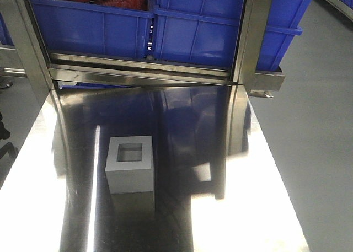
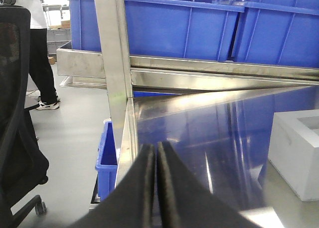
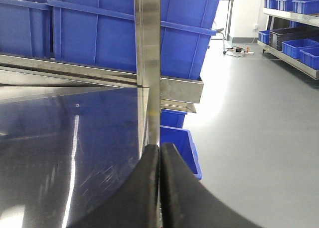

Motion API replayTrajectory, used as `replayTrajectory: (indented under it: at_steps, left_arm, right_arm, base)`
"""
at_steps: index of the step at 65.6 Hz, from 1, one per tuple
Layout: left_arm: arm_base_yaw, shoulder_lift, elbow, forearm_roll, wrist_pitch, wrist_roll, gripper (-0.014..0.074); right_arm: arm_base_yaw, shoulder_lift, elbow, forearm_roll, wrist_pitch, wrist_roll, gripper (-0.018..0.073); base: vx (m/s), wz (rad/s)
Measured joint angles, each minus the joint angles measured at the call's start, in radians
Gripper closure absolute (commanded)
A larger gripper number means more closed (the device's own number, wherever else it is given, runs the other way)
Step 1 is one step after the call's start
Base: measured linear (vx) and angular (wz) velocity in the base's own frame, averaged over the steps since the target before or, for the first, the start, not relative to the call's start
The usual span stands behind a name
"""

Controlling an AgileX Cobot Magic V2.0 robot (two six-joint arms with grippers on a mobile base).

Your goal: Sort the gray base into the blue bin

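Note:
The gray base (image 1: 129,164) stands on the shiny steel table (image 1: 231,208), left of the middle, recess facing up. Its corner shows at the right edge of the left wrist view (image 2: 296,153). Large blue bins (image 1: 198,31) stand in a row on the steel shelf behind the table; they also show in the left wrist view (image 2: 174,28) and the right wrist view (image 3: 99,33). My left gripper (image 2: 156,150) is shut and empty, raised at the table's left edge, left of the base. My right gripper (image 3: 159,150) is shut and empty at the table's right edge. Neither gripper shows in the front view.
Steel upright posts (image 1: 251,37) flank the shelf at both table corners (image 2: 114,53). A small blue bin (image 2: 107,158) sits on the floor left of the table, another (image 3: 179,143) on the right. A black chair (image 2: 17,113) and a standing person (image 2: 40,53) are at the left.

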Motion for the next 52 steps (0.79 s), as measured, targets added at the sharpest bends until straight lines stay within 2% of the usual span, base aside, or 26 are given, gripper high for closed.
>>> replayTrajectory:
  at_steps: [52]
  left_arm:
    - [0.0,0.0,0.0,0.0,0.0,0.0,0.0602]
  right_arm:
    - [0.0,0.0,0.0,0.0,0.0,0.0,0.0568]
  base:
    - [0.0,0.0]
